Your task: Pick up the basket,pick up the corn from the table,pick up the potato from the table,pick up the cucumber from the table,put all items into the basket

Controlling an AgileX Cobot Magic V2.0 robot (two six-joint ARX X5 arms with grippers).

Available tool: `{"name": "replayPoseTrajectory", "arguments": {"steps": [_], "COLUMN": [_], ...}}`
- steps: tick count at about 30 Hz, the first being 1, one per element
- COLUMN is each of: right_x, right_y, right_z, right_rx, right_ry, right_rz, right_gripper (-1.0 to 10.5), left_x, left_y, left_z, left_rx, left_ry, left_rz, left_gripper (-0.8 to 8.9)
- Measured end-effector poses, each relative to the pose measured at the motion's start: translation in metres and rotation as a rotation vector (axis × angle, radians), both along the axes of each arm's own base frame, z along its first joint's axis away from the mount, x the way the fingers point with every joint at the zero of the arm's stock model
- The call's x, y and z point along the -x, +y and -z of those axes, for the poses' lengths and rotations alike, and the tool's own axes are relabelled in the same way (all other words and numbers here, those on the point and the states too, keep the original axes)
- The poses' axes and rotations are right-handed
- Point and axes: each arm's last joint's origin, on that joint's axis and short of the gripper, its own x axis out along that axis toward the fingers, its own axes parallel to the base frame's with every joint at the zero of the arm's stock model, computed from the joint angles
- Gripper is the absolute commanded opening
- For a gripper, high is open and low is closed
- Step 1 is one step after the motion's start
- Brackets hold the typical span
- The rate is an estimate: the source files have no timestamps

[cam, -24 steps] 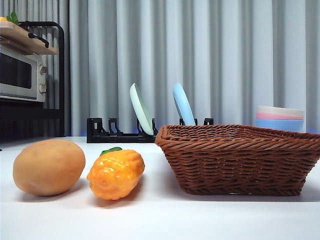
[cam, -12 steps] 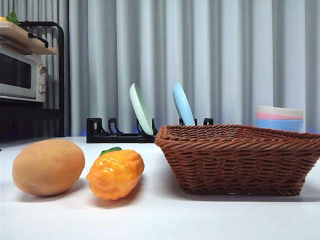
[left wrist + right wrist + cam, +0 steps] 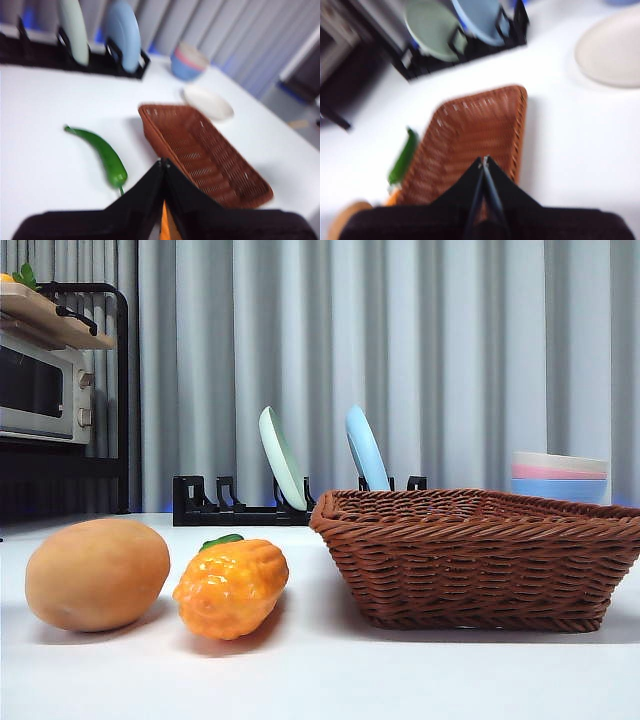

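The brown wicker basket (image 3: 480, 558) stands on the white table (image 3: 320, 680) at the right. The tan potato (image 3: 97, 574) and the knobbly orange corn (image 3: 232, 586) lie to its left, side by side. No arm shows in the front view. In the left wrist view my left gripper (image 3: 163, 161) is shut and empty, high above the table near the basket (image 3: 205, 150) and the green cucumber (image 3: 102, 152). In the right wrist view my right gripper (image 3: 484, 159) is shut and empty, high over the basket (image 3: 470, 135). The cucumber (image 3: 403, 157) and the potato (image 3: 342, 217) lie beside the basket.
A black dish rack (image 3: 240, 505) with a green and a blue plate stands at the back. Stacked bowls (image 3: 560, 475) are at the back right, and a white plate (image 3: 207, 101) lies near them. A microwave on a shelf (image 3: 45, 390) is at the far left.
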Motion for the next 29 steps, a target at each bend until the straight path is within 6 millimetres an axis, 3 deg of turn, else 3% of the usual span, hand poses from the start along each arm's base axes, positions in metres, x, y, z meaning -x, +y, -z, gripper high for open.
{"name": "replayPoseTrajectory", "arguments": {"steps": [7,9,11,12,15,21,29], "right_x": [-0.023,-0.030,-0.037,-0.040,-0.052,-0.092,-0.152], "right_y": [0.001,0.001,0.001,0.001,0.001,0.006,0.022], "right_z": [-0.011,-0.008,-0.004,-0.002,0.003,0.019,0.060], "right_rx": [0.138,0.162,0.179,0.183,0.190,0.199,0.206], "right_ry": [0.220,0.254,0.280,0.291,0.315,0.327,0.479], "right_rz": [-0.086,-0.106,-0.122,-0.127,-0.135,-0.157,-0.224], "right_gripper": [-0.1,0.6,2.0,2.6,3.5,3.5,3.4], "left_x": [-0.031,-0.040,-0.050,-0.053,-0.059,-0.065,-0.067], "left_y": [-0.002,-0.003,-0.003,-0.003,-0.004,-0.005,-0.005], "left_z": [-0.011,-0.011,-0.008,-0.006,-0.001,0.002,0.001], "left_rx": [-0.094,-0.109,-0.117,-0.120,-0.122,-0.124,-0.124], "left_ry": [0.183,0.219,0.255,0.267,0.301,0.319,0.297], "left_rz": [0.063,0.071,0.076,0.078,0.083,0.086,0.086], "left_gripper": [0.12,1.48,3.85,4.37,4.40,4.40,4.40]}}
